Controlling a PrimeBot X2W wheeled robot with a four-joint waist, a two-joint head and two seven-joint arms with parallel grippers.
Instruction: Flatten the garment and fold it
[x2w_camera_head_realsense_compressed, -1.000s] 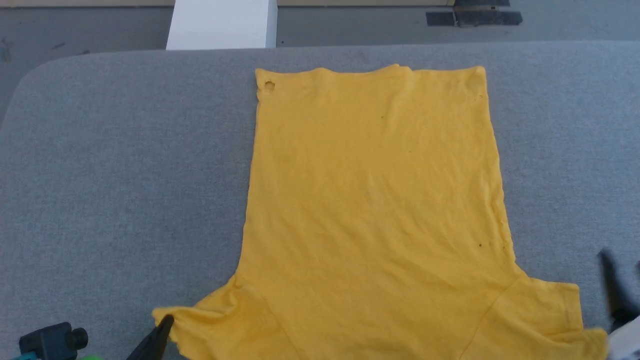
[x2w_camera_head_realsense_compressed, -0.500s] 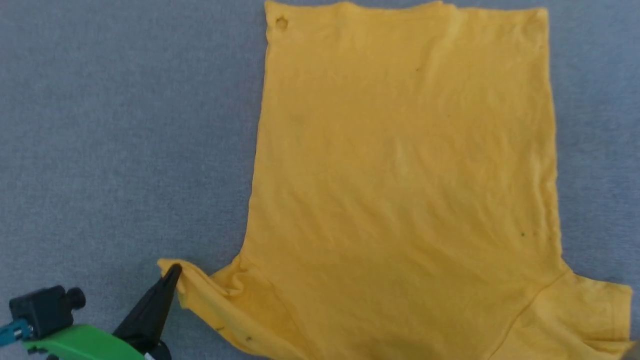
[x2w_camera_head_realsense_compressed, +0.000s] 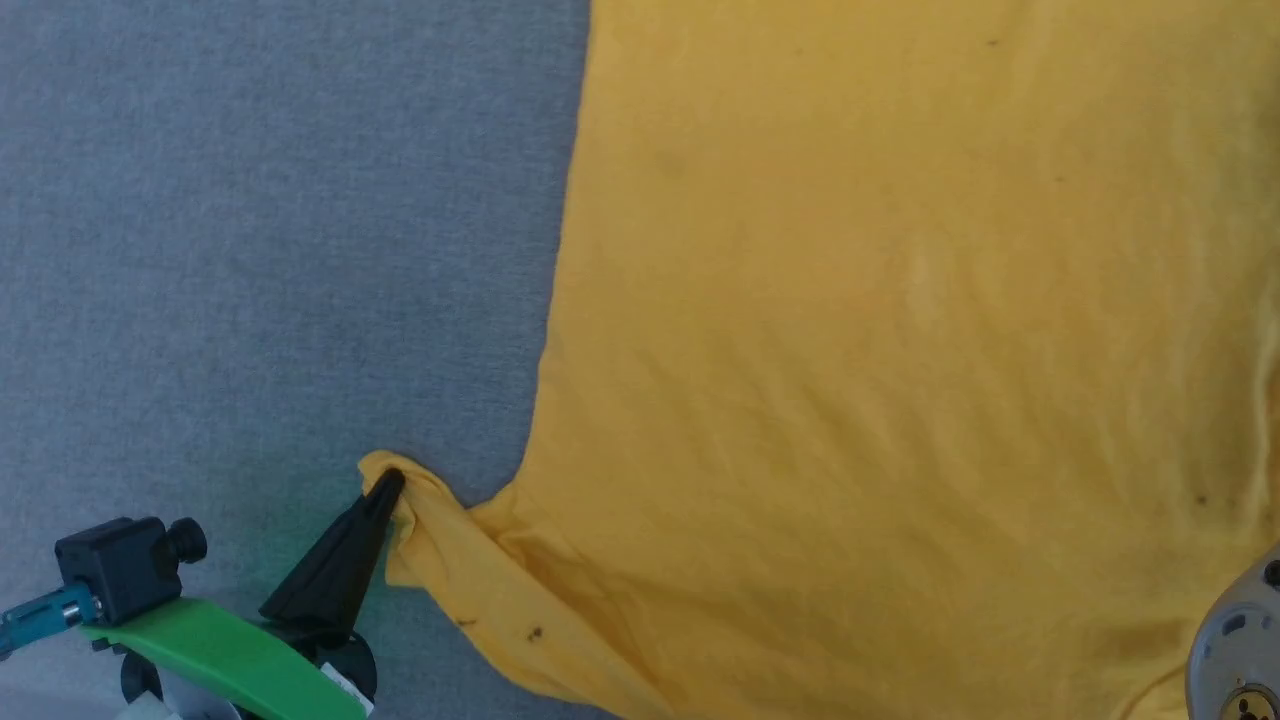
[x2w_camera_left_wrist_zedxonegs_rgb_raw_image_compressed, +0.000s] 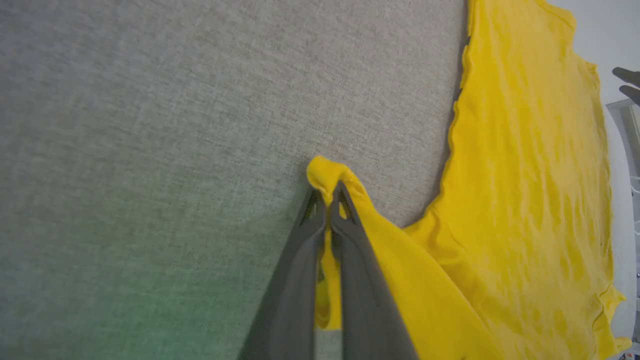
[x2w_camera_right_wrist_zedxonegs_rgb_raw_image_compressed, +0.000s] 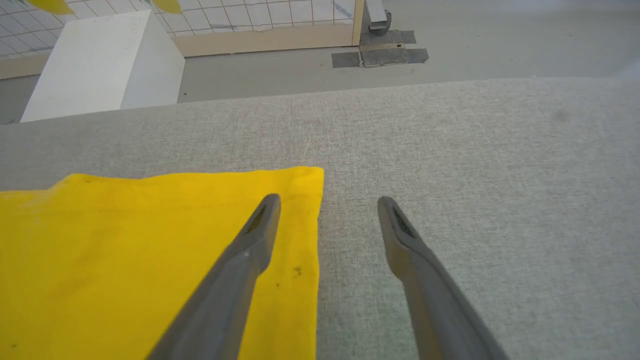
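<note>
Flat yellow garment (x2w_camera_head_realsense_compressed: 850, 350) (perhaps stained)

The head view looks steeply down from close above the grey desk (x2w_camera_head_realsense_compressed: 250, 250); the yellow T-shirt (x2w_camera_head_realsense_compressed: 850, 350) runs off its top, right and bottom edges. The left wrist view looks along the left claw (x2w_camera_left_wrist_zedxonegs_rgb_raw_image_compressed: 327, 192), low and near the cloth, sharing the T-shirt's bunched corner with the head view. The right wrist view faces along the right claw (x2w_camera_right_wrist_zedxonegs_rgb_raw_image_compressed: 328, 201), across the hem corner and the desk's far edge, to the floor (x2w_camera_right_wrist_zedxonegs_rgb_raw_image_compressed: 500, 40) and a white box (x2w_camera_right_wrist_zedxonegs_rgb_raw_image_compressed: 100, 65).
</note>
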